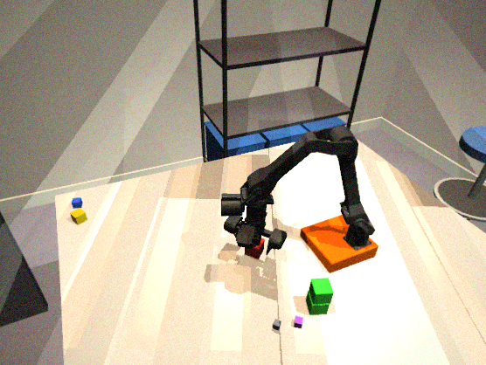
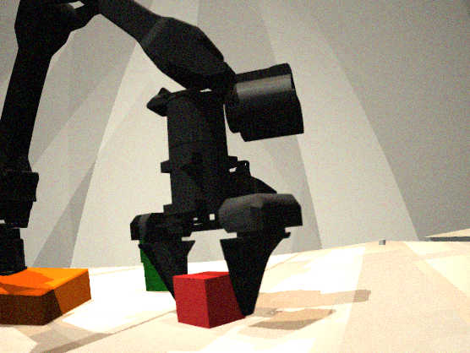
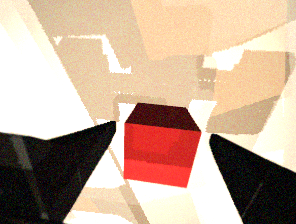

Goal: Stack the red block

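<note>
Top view: the pale bench (image 1: 144,279) spreads wide, its far edge meeting a black shelf rack (image 1: 280,74) at 12 o'clock. Open surface lies all round the red block (image 1: 255,249) near mid-bench. From the orange base (image 1: 338,249) at 3 o'clock of the block, the arm (image 1: 306,153) arches up and over, wrist pointing straight down. The tool (image 2: 209,291) stands spread wide, gripping nothing, fingers (image 2: 247,270) flanking the block, tips near the bench. The green tower (image 1: 320,297) stands at 5 o'clock, well apart.
</note>
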Available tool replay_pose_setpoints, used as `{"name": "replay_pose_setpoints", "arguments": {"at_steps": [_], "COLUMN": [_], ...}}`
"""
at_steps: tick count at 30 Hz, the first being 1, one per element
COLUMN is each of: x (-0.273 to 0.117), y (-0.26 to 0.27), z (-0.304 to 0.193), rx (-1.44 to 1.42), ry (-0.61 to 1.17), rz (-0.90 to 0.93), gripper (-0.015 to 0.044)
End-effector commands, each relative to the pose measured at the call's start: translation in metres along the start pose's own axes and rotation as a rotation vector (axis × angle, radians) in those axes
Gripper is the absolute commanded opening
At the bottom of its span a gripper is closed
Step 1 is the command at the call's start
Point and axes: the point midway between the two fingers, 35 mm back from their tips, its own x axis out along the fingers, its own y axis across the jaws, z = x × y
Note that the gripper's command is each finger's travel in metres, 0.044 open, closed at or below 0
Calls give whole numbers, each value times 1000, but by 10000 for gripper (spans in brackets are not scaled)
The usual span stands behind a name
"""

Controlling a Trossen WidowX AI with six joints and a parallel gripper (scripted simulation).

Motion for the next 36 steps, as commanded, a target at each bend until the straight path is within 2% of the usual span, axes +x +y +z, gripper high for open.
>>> {"name": "replay_pose_setpoints", "arguments": {"at_steps": [1, 4, 13, 19, 25, 36], "x": [2, 0, 0, 0, -20, -72], "y": [3, 2, 2, 2, 1, 0], "z": [0, 0, 0, 0, 0, 0], "rx": [-5, -5, -5, -5, -5, -5], "ry": [-1, -1, -1, -1, -1, -2], "rz": [8, 8, 8, 8, 8, 8], "gripper": [440, 440, 204, 164, 6, 0]}}
